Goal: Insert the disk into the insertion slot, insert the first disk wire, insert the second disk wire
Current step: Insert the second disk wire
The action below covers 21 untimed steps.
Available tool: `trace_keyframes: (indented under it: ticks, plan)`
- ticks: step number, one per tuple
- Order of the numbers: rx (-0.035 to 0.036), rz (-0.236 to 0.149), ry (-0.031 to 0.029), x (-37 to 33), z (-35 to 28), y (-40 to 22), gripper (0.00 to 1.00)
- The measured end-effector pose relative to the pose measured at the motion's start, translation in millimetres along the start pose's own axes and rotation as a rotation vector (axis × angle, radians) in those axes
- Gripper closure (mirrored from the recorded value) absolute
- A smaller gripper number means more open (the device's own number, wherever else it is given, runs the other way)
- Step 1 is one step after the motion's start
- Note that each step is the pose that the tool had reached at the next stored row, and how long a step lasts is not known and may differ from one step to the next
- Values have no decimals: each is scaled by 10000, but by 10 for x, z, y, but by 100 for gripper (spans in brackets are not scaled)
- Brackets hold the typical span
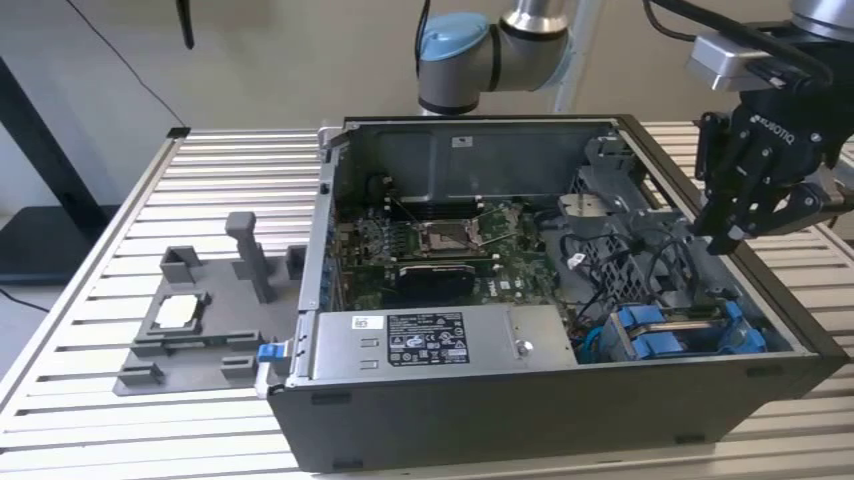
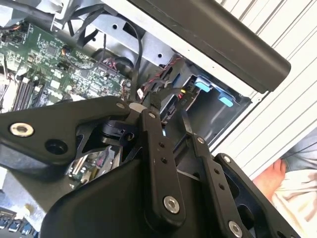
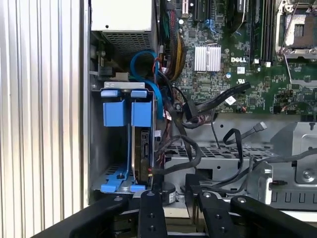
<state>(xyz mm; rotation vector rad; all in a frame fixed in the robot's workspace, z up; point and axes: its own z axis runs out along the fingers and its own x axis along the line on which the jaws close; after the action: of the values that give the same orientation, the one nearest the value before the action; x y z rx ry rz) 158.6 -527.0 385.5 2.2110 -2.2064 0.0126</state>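
Note:
The disk (image 1: 683,322) sits in its slot at the near right corner of the open computer case (image 1: 534,420), its blue carrier (image 1: 654,342) tabs showing. In the first wrist view the disk (image 3: 143,148) stands edge-on beside the blue carrier (image 3: 123,113). Loose black wires (image 3: 184,148) loop just beside it, and one thin wire ends at the disk's edge. My gripper (image 1: 731,240) hangs over the case's right wall, above and behind the disk. In both wrist views the gripper (image 3: 171,191) (image 2: 169,110) stands open by a narrow gap, nothing between its fingers.
The case lies open on a slatted table (image 1: 134,420), with the motherboard (image 1: 441,250) and the power supply (image 1: 414,340) inside. A grey fixture (image 1: 200,330) holding a chip stands at the exterior view's left. A person's hand (image 2: 270,178) rests beyond the case wall.

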Motion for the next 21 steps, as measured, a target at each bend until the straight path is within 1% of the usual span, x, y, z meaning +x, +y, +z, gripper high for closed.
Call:
trace_keyframes:
  ticks: [4,7,12,21]
  plan:
    - [24,6,0,-36,-1,29,67]
    - [44,9,0,-44,-1,74,67]
    - [109,10,1,-48,-1,179,67]
    - [272,13,2,-57,1,383,67]
